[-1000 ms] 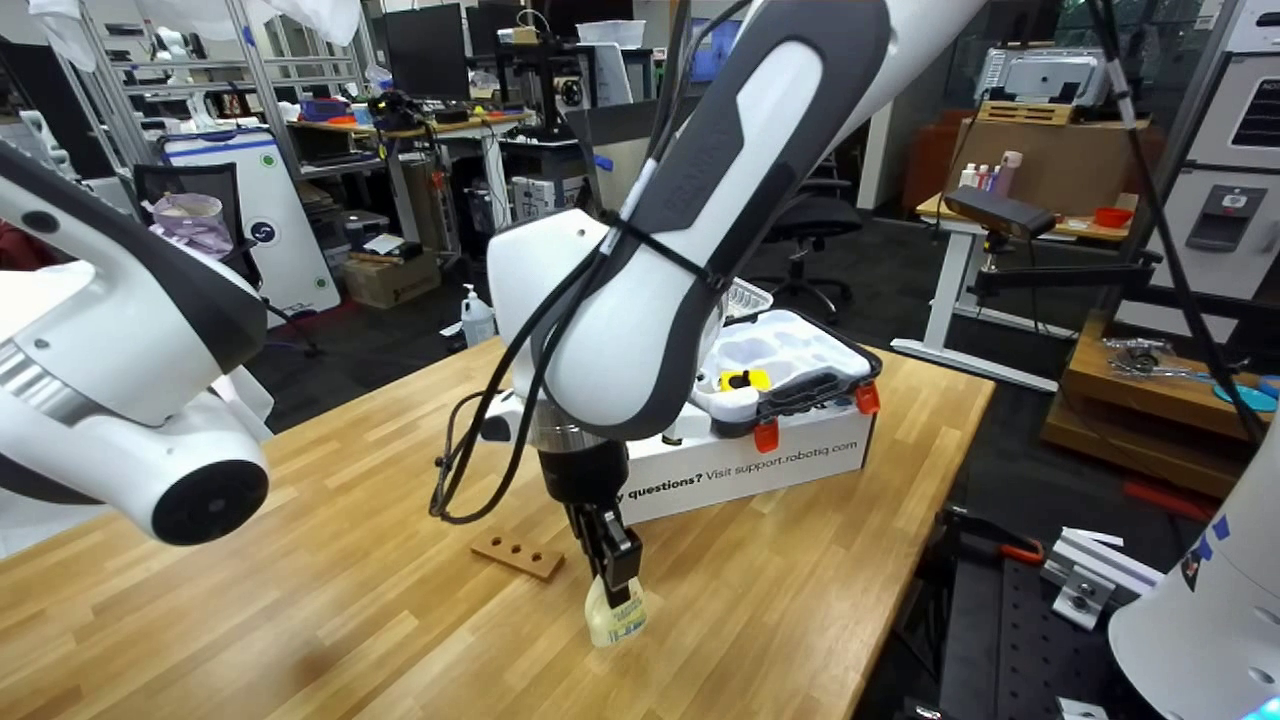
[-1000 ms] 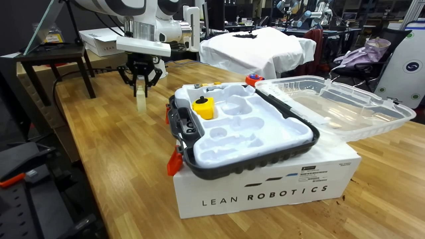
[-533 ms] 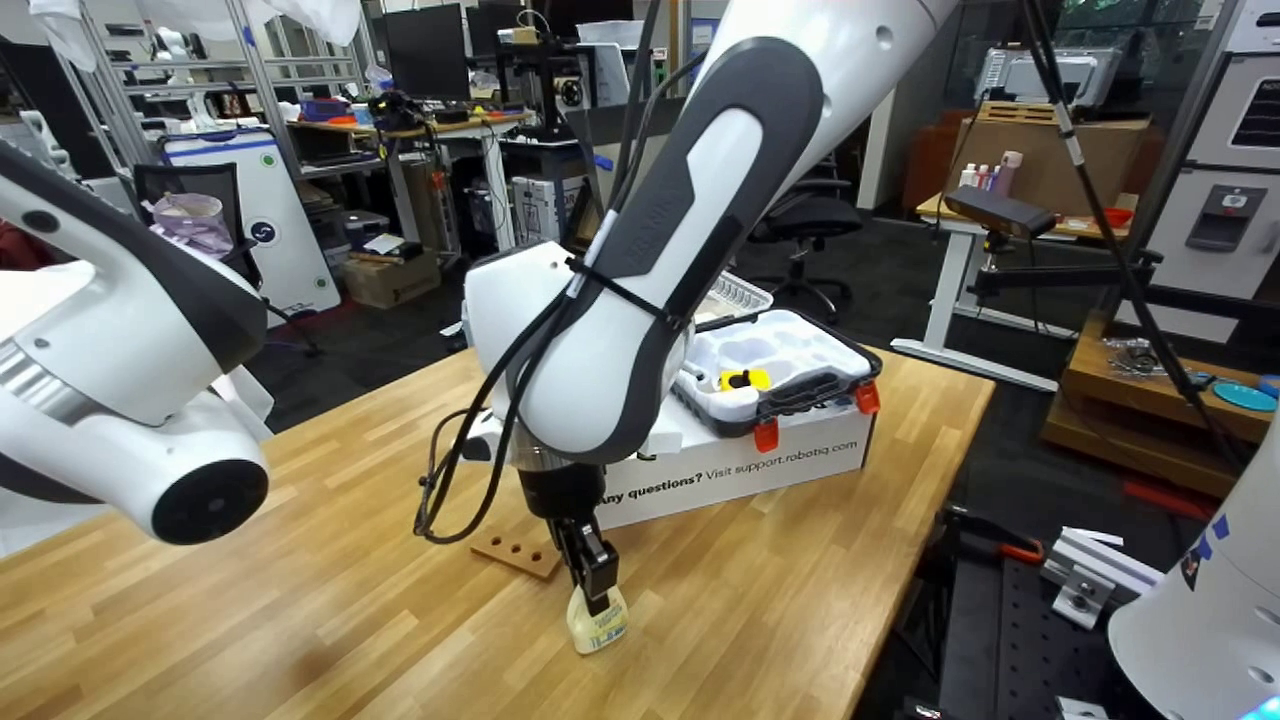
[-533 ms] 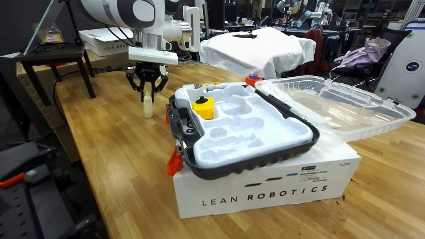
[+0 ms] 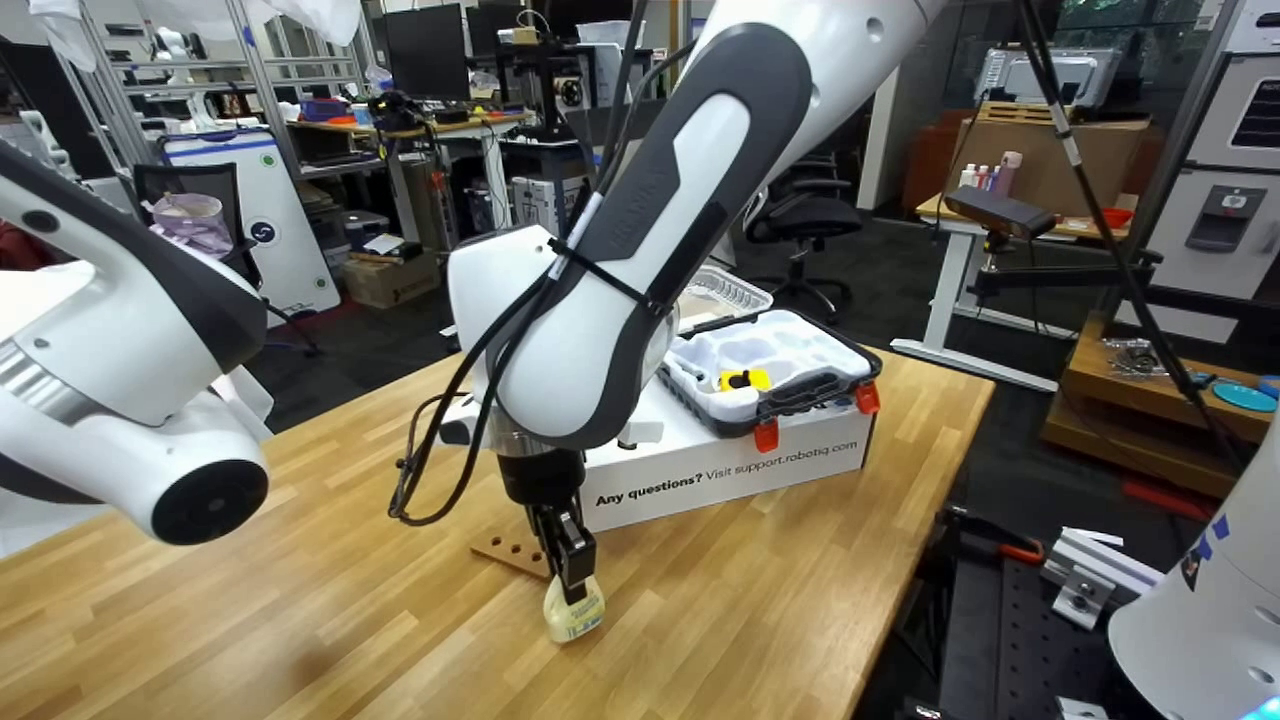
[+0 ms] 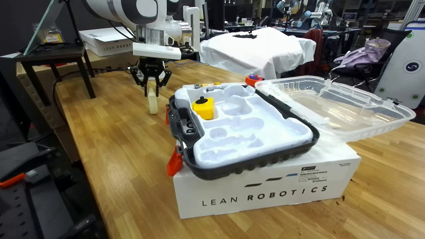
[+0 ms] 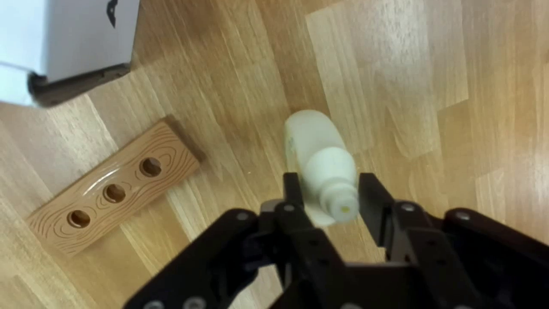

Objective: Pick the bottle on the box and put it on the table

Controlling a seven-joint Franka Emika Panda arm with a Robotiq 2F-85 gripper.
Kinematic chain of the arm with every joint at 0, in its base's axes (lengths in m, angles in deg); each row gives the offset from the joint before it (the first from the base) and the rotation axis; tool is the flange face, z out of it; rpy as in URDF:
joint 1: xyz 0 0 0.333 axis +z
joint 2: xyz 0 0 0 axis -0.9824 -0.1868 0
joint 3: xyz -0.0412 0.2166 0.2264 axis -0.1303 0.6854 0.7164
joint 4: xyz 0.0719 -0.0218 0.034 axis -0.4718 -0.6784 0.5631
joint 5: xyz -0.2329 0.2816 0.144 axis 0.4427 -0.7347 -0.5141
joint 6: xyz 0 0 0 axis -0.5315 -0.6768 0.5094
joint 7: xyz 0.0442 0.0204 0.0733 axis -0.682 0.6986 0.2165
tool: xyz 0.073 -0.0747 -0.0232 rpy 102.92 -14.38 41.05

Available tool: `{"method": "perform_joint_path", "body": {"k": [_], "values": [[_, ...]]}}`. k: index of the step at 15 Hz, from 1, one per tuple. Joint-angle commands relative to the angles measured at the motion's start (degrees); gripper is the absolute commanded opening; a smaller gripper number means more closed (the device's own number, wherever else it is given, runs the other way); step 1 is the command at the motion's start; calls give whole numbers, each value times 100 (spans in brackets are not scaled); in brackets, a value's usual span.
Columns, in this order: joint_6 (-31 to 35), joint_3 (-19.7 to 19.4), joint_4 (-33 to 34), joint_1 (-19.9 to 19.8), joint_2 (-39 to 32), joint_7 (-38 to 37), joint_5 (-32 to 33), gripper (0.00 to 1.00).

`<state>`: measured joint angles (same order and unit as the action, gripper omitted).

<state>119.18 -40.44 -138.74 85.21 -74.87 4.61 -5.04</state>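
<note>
So the claw (image 6: pixel 151 94) is drawn in narrow on the little cream-yellow bottle (image 6: pixel 152 105), holding it tilted a bit, off to the side of the white box (image 6: pixel 265 200). It's right down by the wooden table (image 5: pixel 740 600), but I can't tell if its base touches. The bottle's label (image 5: pixel 581 624) has print on it (way too small for me to read). The box is easier: LEAN ROBOTICS along one side, "Any questions? Visit support.robotiq.com" on another. An open plastic case (image 6: pixel 282 134) sits on top with a yellow chunky thing (image 6: pixel 203 108) inside. Another white carton (image 6: pixel 106 49) farther back reads LEAN ROBOT, rest hidden. A wood block (image 7: pixel 132 180) with three holes lies near the bottle.
</note>
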Motion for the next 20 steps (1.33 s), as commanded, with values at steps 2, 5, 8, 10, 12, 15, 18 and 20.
{"method": "perform_joint_path", "body": {"k": [2,5,8,10,12,15,18,20], "values": [[-88,105,17,-129,14,66,67,77],[-113,106,-11,-140,57,83,70,99],[-56,110,-133,-160,279,112,78,100],[2,113,-271,-197,557,155,60,100],[23,128,-487,-266,970,217,-30,100],[-145,167,-842,-376,1624,381,-341,100],[-515,167,-1377,-420,2490,701,-1134,100],[-762,23,-1711,-311,3087,840,-1648,100]]}}
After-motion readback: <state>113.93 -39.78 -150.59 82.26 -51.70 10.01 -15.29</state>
